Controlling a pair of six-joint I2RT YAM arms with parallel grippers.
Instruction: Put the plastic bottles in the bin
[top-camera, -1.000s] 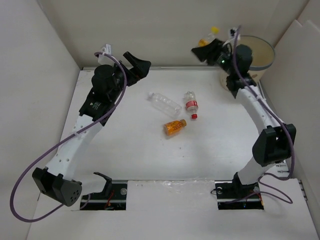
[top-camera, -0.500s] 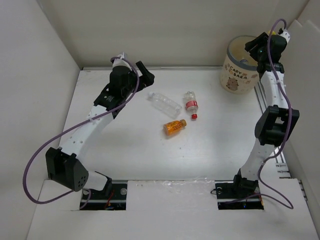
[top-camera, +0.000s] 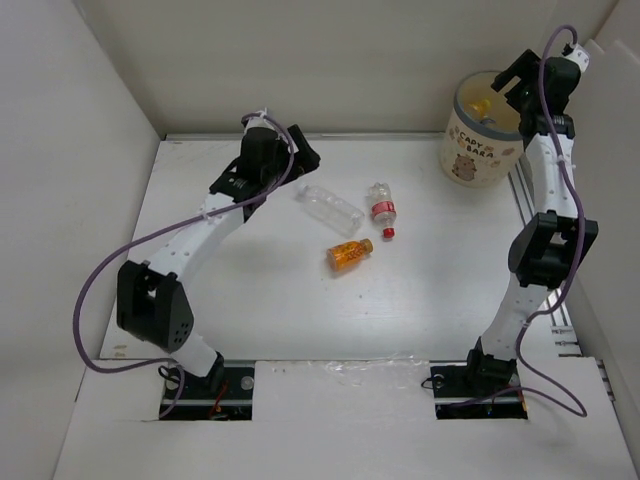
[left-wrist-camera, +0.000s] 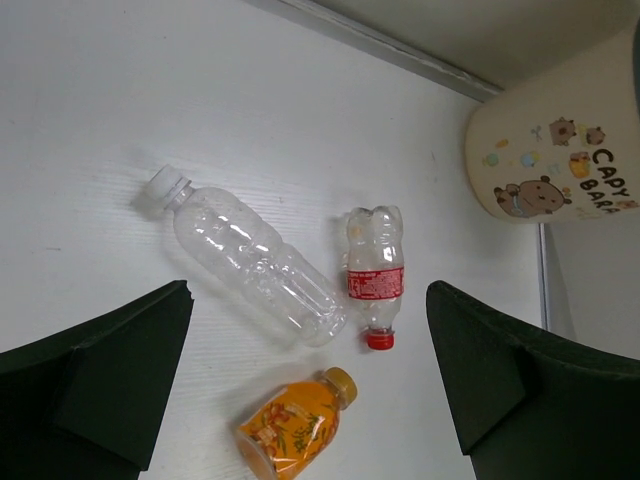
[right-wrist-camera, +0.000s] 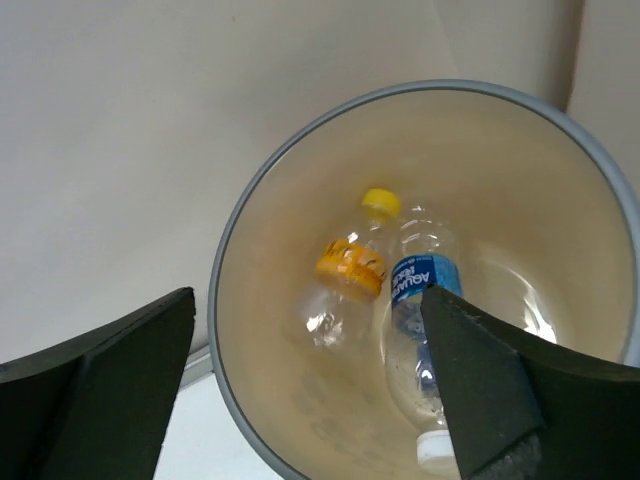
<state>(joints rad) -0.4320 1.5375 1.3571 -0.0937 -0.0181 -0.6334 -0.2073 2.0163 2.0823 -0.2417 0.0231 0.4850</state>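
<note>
Now my right fingers (right-wrist-camera: 90, 380) gape empty above the capybara bin (right-wrist-camera: 216, 300), yellow-capped bottle (right-wrist-camera: 345, 275) dropped in, while my left fingers (left-wrist-camera: 100, 390), open and empty, near the clear bottle (left-wrist-camera: 255, 265).

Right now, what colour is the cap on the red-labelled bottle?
The cap is red; the left wrist view shows it best.

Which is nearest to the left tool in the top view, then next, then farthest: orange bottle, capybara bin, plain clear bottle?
1. Plain clear bottle, close by the left tool.
2. Orange bottle, mid-table, nearer the bases.
3. Capybara bin, back right corner.
</note>
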